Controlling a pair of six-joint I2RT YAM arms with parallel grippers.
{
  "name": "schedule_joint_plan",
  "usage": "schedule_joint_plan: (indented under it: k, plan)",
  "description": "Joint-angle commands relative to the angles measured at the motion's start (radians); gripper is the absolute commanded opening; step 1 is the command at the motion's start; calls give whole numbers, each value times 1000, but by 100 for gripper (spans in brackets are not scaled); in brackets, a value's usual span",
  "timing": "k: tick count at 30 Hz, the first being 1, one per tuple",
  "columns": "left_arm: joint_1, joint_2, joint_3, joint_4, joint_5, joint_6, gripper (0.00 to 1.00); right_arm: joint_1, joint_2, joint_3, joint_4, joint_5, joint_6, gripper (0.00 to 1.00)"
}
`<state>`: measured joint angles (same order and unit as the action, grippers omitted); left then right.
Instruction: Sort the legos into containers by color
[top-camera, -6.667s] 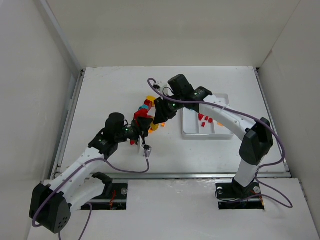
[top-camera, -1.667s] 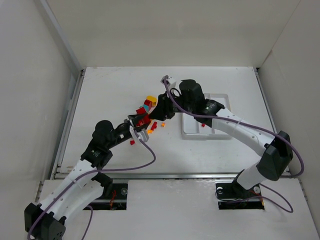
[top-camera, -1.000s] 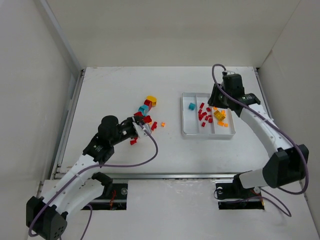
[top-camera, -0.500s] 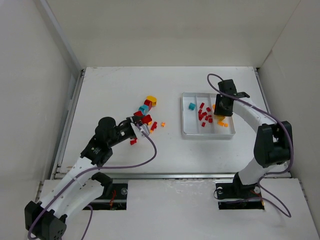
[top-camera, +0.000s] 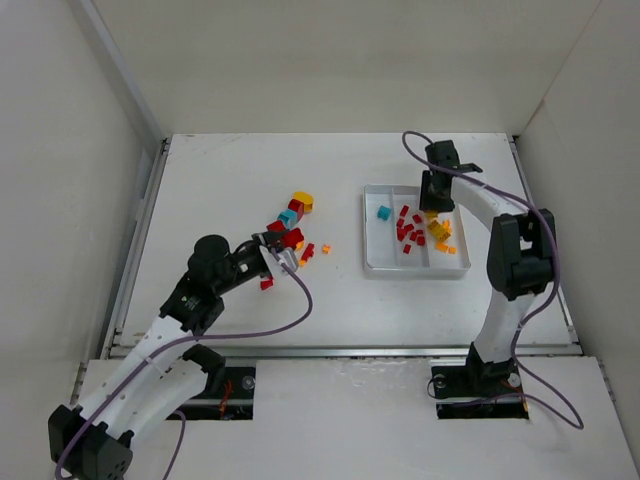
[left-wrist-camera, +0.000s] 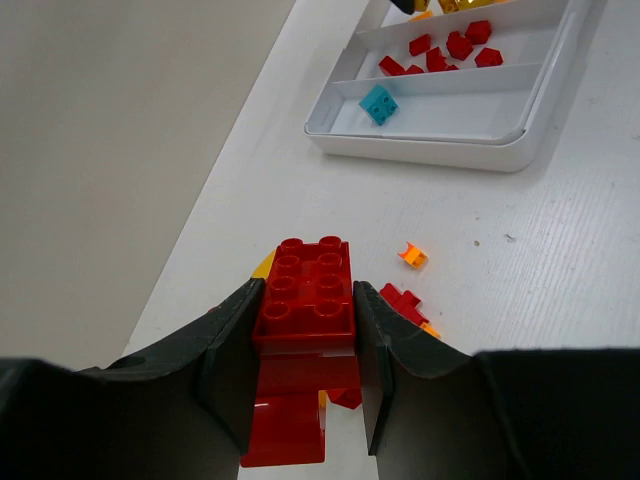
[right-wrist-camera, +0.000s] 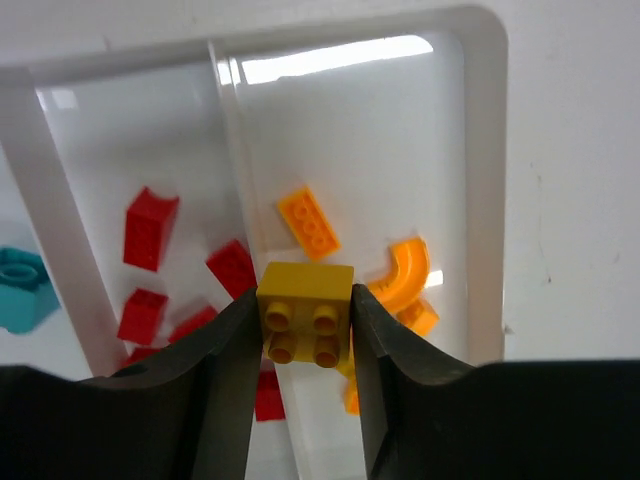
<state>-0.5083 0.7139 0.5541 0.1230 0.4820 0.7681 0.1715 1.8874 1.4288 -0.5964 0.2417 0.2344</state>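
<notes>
White walls enclose a white table (top-camera: 220, 180), with both arms bolted at its near edge. A white three-compartment tray (top-camera: 415, 271) is set on the right half of the table, its dividers running away from the arms. A single teal brick (top-camera: 383, 213) is held in the left compartment. Several red pieces (top-camera: 408, 232) are scattered in the middle one, and orange-yellow pieces (top-camera: 441, 236) are gathered in the right one.

The right gripper (top-camera: 432, 200) is positioned over the far end of the tray. Its fingers (right-wrist-camera: 225, 370) are clamped on the two sides of a yellow two-by-two brick (right-wrist-camera: 306, 310), studs facing the wrist camera. In that view the brick is seen above the right compartment, just beside the divider. An orange flat plate (right-wrist-camera: 309, 223) and a curved orange piece (right-wrist-camera: 400, 268) lie beneath and beyond it.

A loose pile of bricks (top-camera: 296, 207) in red, teal and yellow is left on the table, left of the tray and apart from it. The left gripper (top-camera: 283, 250) is placed at the near end of this pile. A red two-by-four brick (left-wrist-camera: 305, 292) is pinched between its two fingers, studs up. More red is seen directly below that brick in the gap, though whether it is joined cannot be told. The brick is lifted clear of the table. A small orange piece (left-wrist-camera: 412, 255) lies on the table just beyond the left gripper, between it and the tray.
</notes>
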Motion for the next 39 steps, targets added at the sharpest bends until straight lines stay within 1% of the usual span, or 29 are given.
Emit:
schedule_joint_plan:
  k: [1,2,5,8,11,13,14,15,16,17,18,19,20,21,22,23,24,25,26,27,28,29,30,32,33,35,36,39]
  plan:
    - [2,-36,7,52,12,-20,0,0,35,111,15,21,-18,42]
    - [2,-36,7,52,12,-20,0,0,44,122,3,21,-29,51]
    - [2,-45,7,52,12,-20,0,0,59,146,-19,21,-38,65]
    - [2,-45,-2,52,12,-20,0,0,59,147,-19,8,-47,69]
    - [2,-45,-2,52,24,-10,0,0,-22,114,22,-42,-66,70]
    - [2,-45,-2,52,38,-10,0,0,-131,52,65,-100,-102,71]
    - [2,-45,-2,52,47,-10,0,0,-180,18,96,-193,-125,71]
    - [2,-45,-2,61,56,-10,0,11,-288,-58,168,-244,-151,71]
    - [2,-45,-2,61,66,-10,0,20,-345,-97,203,-295,-212,71]
    - [2,-54,-2,61,96,-10,0,51,-452,-170,261,-388,-284,71]
    - [2,-54,-2,61,113,-10,0,66,-453,-171,285,-442,-285,71]
    - [2,-54,-2,61,131,-10,0,83,-547,-239,308,-506,-373,71]
    - [2,-54,-2,61,183,-10,0,103,-592,-275,329,-572,-420,71]
    - [2,-54,7,61,213,-10,0,127,-634,-307,346,-693,-467,78]
    - [2,-54,7,41,246,2,0,188,-704,-361,369,-744,-516,89]
    - [2,-45,21,30,313,17,0,227,-733,-384,369,-781,-605,97]
    - [2,-45,21,20,346,17,0,270,-760,-402,385,-797,-634,97]
    - [2,-33,33,9,377,28,0,366,-778,-418,408,-771,-651,98]
    - [2,-16,49,-15,404,28,0,416,-790,-427,408,-750,-679,98]
    - [2,-7,59,-29,456,37,0,460,-791,-427,408,-734,-688,98]
    - [2,5,82,-43,478,37,0,533,-791,-427,408,-708,-688,98]
    - [2,28,96,-65,495,37,0,561,-762,-397,408,-699,-688,98]
    - [2,39,108,-74,522,37,0,589,-748,-383,399,-687,-688,94]
    - [2,58,139,-83,535,37,0,652,-723,-357,389,-650,-710,87]
    - [2,58,139,-83,535,37,0,670,-703,-335,389,-639,-710,77]
    - [2,67,152,-83,535,37,0,713,-694,-326,389,-612,-737,68]
    - [2,67,162,-83,535,37,0,723,-679,-312,380,-602,-738,67]
    - [2,67,162,-83,535,28,0,747,-656,-303,380,-590,-759,67]
